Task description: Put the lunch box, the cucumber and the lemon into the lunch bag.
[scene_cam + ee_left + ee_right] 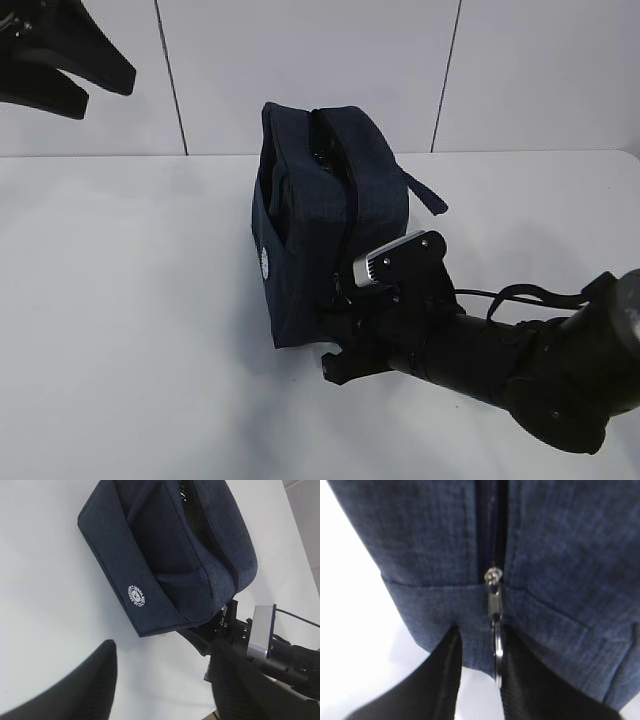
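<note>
The navy lunch bag (330,210) stands mid-table with its top zipper partly parted; it also shows in the left wrist view (170,555) and fills the right wrist view (560,555). My right gripper (342,338) is at the bag's near end, open (480,632). The silver ring pull (497,650) hangs between its fingers, close against the right one, with a clear gap to the left one. My left gripper (105,90) hovers open, high at the far left, well clear of the bag (162,650). The lunch box, the cucumber and the lemon are out of view.
White table (120,330) runs wide to the left and front of the bag, with a white panelled wall (300,60) behind it. A bag strap (425,195) trails off to the right. My right arm (520,360) crosses the front right corner.
</note>
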You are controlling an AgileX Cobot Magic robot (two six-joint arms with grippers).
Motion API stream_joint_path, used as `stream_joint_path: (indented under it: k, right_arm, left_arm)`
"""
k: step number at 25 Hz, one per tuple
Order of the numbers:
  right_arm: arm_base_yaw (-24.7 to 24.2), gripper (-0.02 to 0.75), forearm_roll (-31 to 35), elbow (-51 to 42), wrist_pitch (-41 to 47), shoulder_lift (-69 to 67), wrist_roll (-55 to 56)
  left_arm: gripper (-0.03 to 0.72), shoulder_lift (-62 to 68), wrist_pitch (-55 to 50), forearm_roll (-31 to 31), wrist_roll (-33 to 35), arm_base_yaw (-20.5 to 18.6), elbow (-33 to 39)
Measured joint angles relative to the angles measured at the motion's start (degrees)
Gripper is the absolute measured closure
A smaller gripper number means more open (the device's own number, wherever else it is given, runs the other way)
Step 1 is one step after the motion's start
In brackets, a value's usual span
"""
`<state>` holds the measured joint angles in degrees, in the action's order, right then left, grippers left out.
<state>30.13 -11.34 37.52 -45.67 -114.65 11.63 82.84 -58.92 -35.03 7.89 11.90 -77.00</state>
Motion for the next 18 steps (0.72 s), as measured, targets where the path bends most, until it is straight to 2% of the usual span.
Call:
stream_joint_path:
  k: [13,14,17,18]
  right_arm:
    - [0.0,0.540,0.1,0.0,-0.4,0.0,0.0]
    - [0.0,0.561,0.1,0.0,-0.5,0.0,0.0]
    - [0.0,0.706,0.5,0.0,-0.6,0.0,0.0]
    - [0.0,0.729,0.6,0.0,-0.8,0.0,0.0]
  left_arm:
    - [0.256,0.0,0.0,0.1,0.0,0.0,0.0]
    - [0.256,0.0,0.0,0.1,0.0,0.0,0.0]
    - [0.256,0.0,0.0,0.1,0.0,0.0,0.0]
    - [0.256,0.0,0.0,0.1,0.0,0.0,0.0]
